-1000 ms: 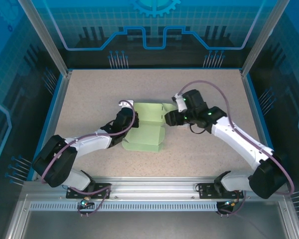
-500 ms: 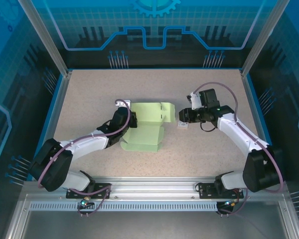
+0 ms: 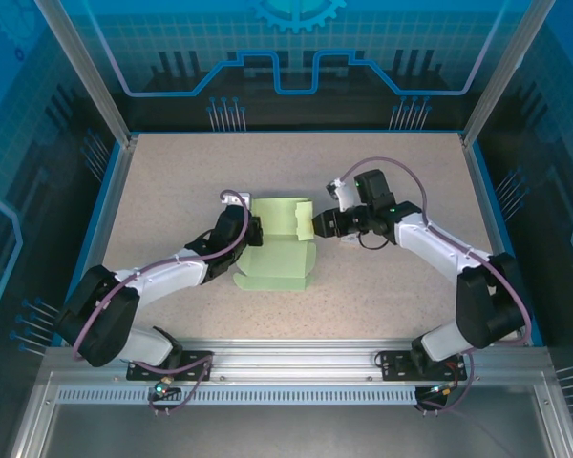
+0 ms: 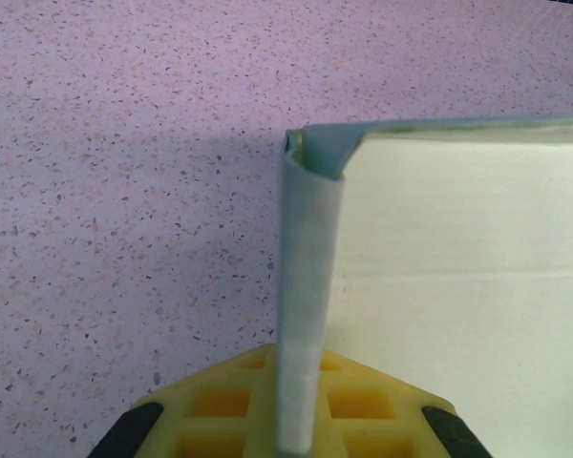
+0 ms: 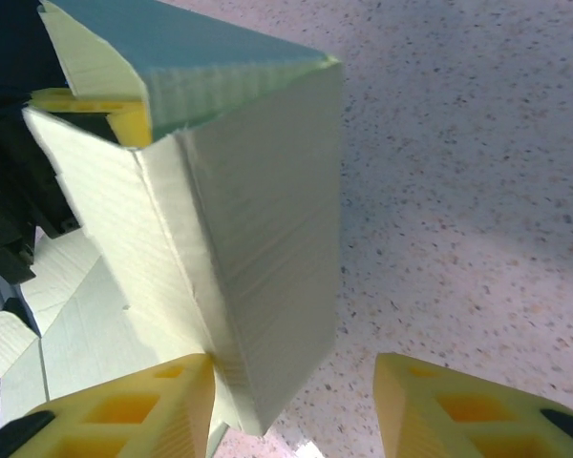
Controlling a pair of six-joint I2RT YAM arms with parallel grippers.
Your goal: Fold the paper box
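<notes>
Left gripper (image 4: pixel 291 410) pinches 1 wall of the pale green thin-card paper box (image 3: pixel 277 260); right gripper (image 5: pixel 291 401) gapes. Likely light, bendy: grip near creases.

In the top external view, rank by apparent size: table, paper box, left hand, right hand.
1. table
2. paper box
3. left hand and right hand: they look about alike, so they are not ranked against each other.

Top cam: fixed, high behind the arm bases, tilted down over the whole table (image 3: pixel 172 181). Left wrist cam: right up against the paper box (image 4: pixel 458 267), seeing one wall edge-on. Right wrist cam: equally close, facing the box's opposite end. All three share the box and the tabletop.
</notes>
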